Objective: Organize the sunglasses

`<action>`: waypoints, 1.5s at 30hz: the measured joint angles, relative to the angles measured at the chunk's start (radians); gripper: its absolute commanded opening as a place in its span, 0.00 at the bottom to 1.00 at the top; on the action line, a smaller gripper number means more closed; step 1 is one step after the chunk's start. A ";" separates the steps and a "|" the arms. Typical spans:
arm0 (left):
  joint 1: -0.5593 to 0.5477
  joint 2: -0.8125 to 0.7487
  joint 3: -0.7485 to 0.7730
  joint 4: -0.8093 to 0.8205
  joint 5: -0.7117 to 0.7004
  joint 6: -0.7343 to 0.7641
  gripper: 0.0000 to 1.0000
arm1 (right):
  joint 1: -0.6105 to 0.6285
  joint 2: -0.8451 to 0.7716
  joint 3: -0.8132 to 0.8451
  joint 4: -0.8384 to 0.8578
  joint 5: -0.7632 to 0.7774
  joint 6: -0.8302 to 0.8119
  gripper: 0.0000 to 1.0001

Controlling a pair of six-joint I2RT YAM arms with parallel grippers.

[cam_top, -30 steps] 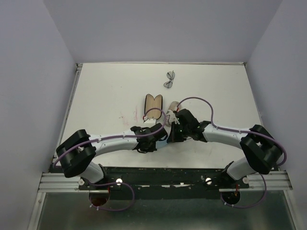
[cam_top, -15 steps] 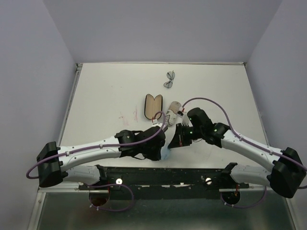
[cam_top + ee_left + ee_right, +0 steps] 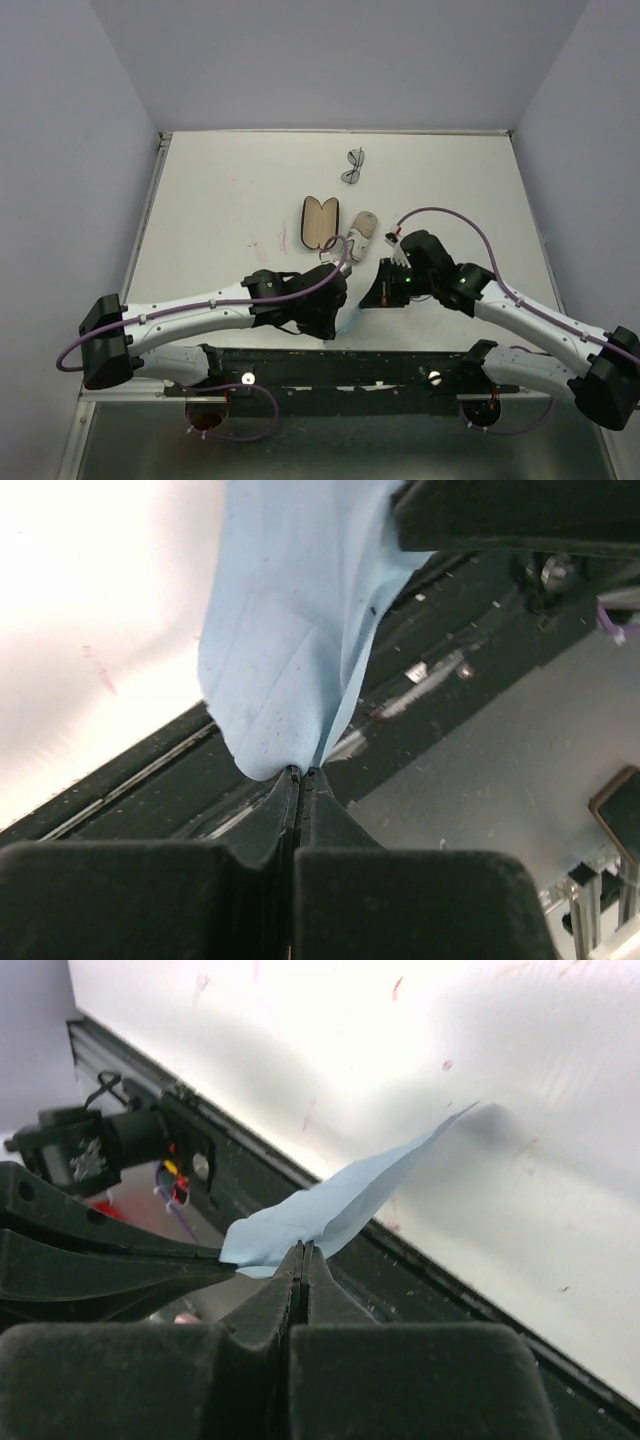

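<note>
Clamped on a blue cloth (image 3: 290, 630), the left hand (image 3: 302, 772) and right hand (image 3: 303, 1248) have retreated to six o'clock; dark-framed sunglasses (image 3: 353, 166) wait at twelve.

Even overhead light; table (image 3: 480, 1080) glares white in both soft-focused wrist views.
</note>
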 measured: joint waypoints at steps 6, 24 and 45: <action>0.108 0.042 0.000 -0.016 -0.063 -0.014 0.00 | 0.000 0.098 -0.014 0.103 0.121 0.038 0.01; 0.439 0.276 -0.014 0.082 -0.132 0.061 0.00 | 0.000 0.521 0.159 0.349 0.351 0.034 0.01; 0.405 0.280 -0.066 0.191 -0.018 0.081 0.00 | 0.002 0.514 0.143 0.261 0.358 0.005 0.01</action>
